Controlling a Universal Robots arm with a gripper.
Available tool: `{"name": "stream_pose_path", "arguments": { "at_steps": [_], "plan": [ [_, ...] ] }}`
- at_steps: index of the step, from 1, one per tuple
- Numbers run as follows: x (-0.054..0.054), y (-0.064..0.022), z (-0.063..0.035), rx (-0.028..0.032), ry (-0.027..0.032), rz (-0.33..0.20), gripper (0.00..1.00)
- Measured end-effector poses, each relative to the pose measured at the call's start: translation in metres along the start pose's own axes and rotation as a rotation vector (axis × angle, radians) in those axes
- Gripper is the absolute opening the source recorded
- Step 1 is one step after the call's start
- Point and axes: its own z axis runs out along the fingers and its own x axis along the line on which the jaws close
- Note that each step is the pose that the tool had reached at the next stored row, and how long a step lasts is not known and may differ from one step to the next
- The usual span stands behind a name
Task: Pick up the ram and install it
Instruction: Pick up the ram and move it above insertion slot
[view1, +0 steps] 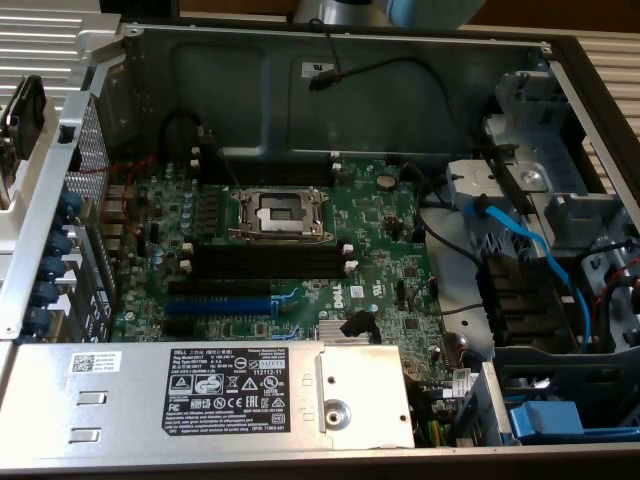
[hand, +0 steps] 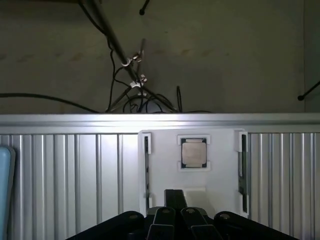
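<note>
Pickup stage, and nothing was in hand. In the wrist view the gripper (hand: 175, 222) hung with its black fingers together, empty, right at the near edge of a white holder (hand: 215, 200) on the ribbed tabletop (hand: 75, 175). A chip (hand: 193, 153) lay flat in the middle of that holder. Off to one side of it, a thin dark stick stood on edge in a groove; that looked like the ram (hand: 242, 172). A similar dark strip stood in the groove on the chip's other side.

By my reading, a grasp there would call for the fingers to part and line up along that narrow edge, with little room against the groove wall.

The wrist view was the one to watch for the source: holder, ram and gripper. The exterior view gave the destination: the open case (view1: 300, 100), the motherboard (view1: 380, 280) and the socket (view1: 280, 213) at centre frame. Just below the socket ran the long black slots (view1: 265, 262), which looked empty, so the install was not yet done. The blue slot (view1: 215, 305) sat lower, towards the exterior view's left.
</note>
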Motion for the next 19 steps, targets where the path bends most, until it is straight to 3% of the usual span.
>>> {"name": "stream_pose_path", "arguments": {
  "at_steps": [12,19],
  "plan": [
    [0.006,-0.0253,0.0162,-0.0009,0.0012,-0.014,0.1],
    [0.009,-0.0296,0.029,-0.001,0.0013,-0.021,0.1]
  ]
}}
